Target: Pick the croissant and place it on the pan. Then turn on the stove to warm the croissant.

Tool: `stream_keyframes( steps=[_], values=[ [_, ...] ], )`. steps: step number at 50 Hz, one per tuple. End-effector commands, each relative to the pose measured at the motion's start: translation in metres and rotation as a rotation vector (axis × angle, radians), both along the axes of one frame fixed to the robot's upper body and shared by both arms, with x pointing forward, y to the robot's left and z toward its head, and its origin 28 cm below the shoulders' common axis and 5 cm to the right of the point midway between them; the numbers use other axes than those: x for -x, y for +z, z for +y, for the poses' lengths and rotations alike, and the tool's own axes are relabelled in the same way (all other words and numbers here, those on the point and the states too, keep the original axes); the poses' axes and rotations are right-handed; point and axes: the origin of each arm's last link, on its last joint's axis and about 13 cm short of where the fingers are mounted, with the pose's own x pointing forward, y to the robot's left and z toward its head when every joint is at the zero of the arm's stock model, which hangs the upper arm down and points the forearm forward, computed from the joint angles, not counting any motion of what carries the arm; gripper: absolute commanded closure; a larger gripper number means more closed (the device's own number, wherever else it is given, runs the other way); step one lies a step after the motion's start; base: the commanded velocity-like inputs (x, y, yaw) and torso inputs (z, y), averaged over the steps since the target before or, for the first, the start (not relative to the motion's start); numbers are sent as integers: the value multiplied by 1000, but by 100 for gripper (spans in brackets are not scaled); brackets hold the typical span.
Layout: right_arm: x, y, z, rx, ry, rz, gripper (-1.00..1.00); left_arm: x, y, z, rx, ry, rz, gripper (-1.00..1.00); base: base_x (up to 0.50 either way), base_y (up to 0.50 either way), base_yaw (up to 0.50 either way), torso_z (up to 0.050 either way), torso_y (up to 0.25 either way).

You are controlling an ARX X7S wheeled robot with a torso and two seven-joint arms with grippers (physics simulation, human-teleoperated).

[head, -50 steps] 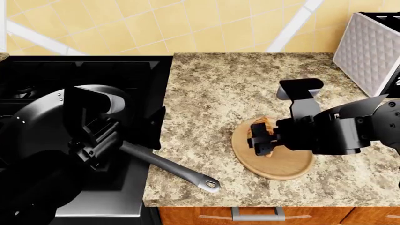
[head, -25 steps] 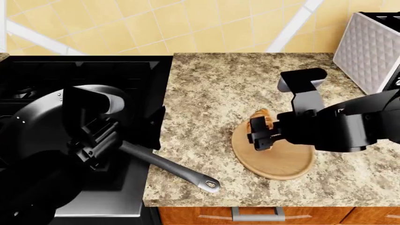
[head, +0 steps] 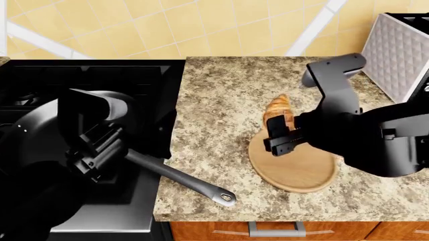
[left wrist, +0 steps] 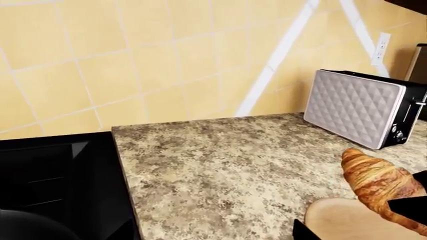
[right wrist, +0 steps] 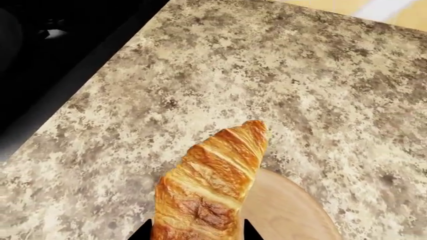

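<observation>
Your right gripper (head: 279, 134) is clamped on the croissant (head: 278, 113), held clear above the tan wooden plate (head: 302, 173), well to the right of the pan (head: 40, 135). It looks light, flaky and crushable, so keep the pinch gentle across its thick ridged middle. Whether your left gripper (head: 100, 150), over the pan, is apart or together, I cannot tell.
</observation>
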Motion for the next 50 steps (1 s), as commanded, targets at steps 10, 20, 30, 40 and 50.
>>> stream_keyframes(
  steps=[10, 20, 30, 40, 50],
  values=[
    [32, 8, 7, -8, 11, -201, 100, 3, 5, -3, 11, 0, -15, -100, 0, 0, 0, 0, 0],
    [44, 17, 11, -10, 21, -255, 100, 4, 8, -5, 16, -6, -25, -100, 0, 0, 0, 0, 0],
    [55, 28, 15, -16, 52, -315, 100, 7, 11, -5, 18, -7, -40, -100, 0, 0, 0, 0, 0],
    [63, 34, 17, 5, 54, -324, 100, 13, 13, -2, 19, -4, -54, -100, 0, 0, 0, 0, 0],
    [65, 34, 17, 8, 62, -334, 100, 15, 16, -2, 20, -2, -72, -100, 0, 0, 0, 0, 0]
  ],
)
